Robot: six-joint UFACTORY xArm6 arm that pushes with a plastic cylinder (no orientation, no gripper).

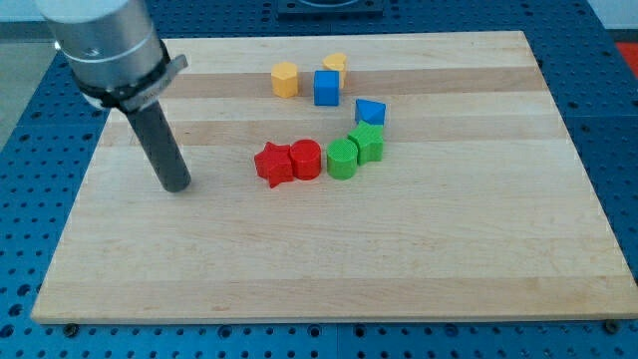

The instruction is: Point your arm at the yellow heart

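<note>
**Risk of nudging the wrong yellow block on the way to the heart**

Far to the view's left of the blue cube (326,88) and lower: my tip (176,185), resting on the bare surface (419,269), touching no block. End effector just a plain rod, so nothing to spread or press together, and nothing held.

Just to the view's left of the blue cube: a yellow hexagonal block (285,79). Likely trouble here: same colour as the target, closer to my tip, easy to mistake or clip on a straight run.

Below the blue cube, toward the view's bottom: red star (271,164) and red cylinder (306,159), touching each other. Clear of a direct path, probably, but at risk from a low sweeping approach.

Right behind the blue cube, at its upper right corner and seemingly touching it: the yellow heart (335,66), partly hidden. Hard to reach from the left without shoving the cube; overshoot likely to push the heart toward the view's top edge.

Down and to the view's right of the blue cube: a second blue block (370,112) and two green blocks (367,143) (342,159), in danger only from a wide detour.
</note>
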